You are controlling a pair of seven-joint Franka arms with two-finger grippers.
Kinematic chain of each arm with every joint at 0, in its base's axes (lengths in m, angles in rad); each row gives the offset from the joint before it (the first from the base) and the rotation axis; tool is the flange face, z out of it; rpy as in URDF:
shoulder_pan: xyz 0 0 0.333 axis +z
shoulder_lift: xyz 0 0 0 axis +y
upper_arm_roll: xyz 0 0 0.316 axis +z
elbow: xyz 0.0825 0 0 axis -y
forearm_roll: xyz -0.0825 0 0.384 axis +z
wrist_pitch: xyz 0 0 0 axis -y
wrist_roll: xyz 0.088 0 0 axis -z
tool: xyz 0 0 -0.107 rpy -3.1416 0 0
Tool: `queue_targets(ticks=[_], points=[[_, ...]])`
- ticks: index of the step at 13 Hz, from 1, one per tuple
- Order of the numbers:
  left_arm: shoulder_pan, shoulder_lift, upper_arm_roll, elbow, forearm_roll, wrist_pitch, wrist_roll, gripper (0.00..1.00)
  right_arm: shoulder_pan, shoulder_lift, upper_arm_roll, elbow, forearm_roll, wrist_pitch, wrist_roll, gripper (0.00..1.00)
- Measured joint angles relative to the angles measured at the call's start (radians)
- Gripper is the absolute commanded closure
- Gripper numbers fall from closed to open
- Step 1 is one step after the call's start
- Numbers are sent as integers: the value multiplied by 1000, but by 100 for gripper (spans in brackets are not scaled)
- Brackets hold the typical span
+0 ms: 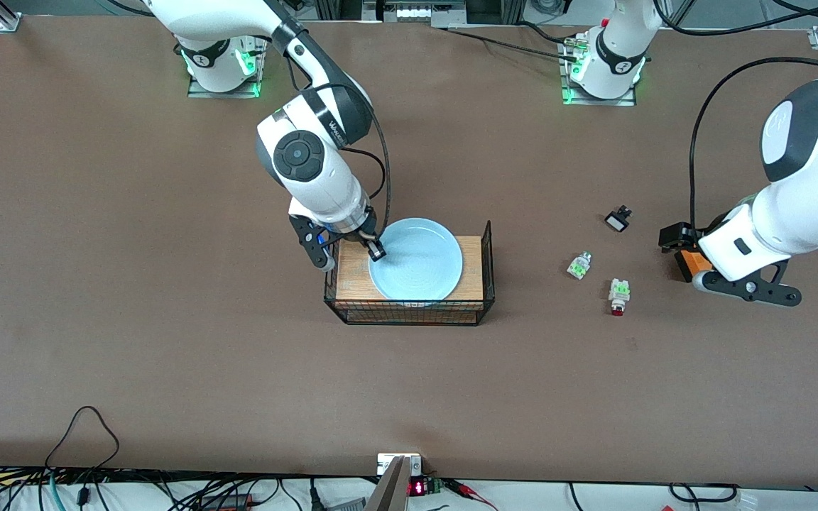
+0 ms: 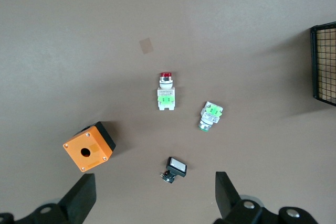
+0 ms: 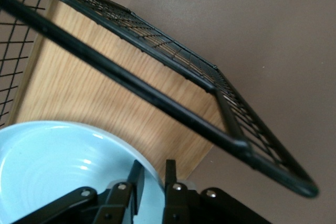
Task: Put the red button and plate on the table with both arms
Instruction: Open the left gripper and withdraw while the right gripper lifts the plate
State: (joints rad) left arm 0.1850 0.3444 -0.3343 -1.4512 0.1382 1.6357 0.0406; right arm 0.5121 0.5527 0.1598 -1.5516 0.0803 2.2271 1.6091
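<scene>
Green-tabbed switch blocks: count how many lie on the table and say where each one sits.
2. The red button lies on the table toward the left arm's end. The other green-tabbed block lies beside it, farther from the front camera and closer to the wire rack. None appears hidden.

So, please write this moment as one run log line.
right end effector: closing on plate rim | left end effector: open over table | red button: untouched

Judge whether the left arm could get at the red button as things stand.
Probably yes. The left gripper hangs open over the table near the red button, which lies on bare tabletop, apart from the green-tabbed block and the orange box.
</scene>
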Motion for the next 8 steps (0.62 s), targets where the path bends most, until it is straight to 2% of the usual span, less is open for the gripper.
queue_targets(ticks=[3,8], points=[[0,-12,5,0,-25,-9,0,0,4,-8,10,1,0,-9,-3,99],[-24,-50,70,0,-38,-20,0,0,3,-31,11,3,0,-10,-10,100]])
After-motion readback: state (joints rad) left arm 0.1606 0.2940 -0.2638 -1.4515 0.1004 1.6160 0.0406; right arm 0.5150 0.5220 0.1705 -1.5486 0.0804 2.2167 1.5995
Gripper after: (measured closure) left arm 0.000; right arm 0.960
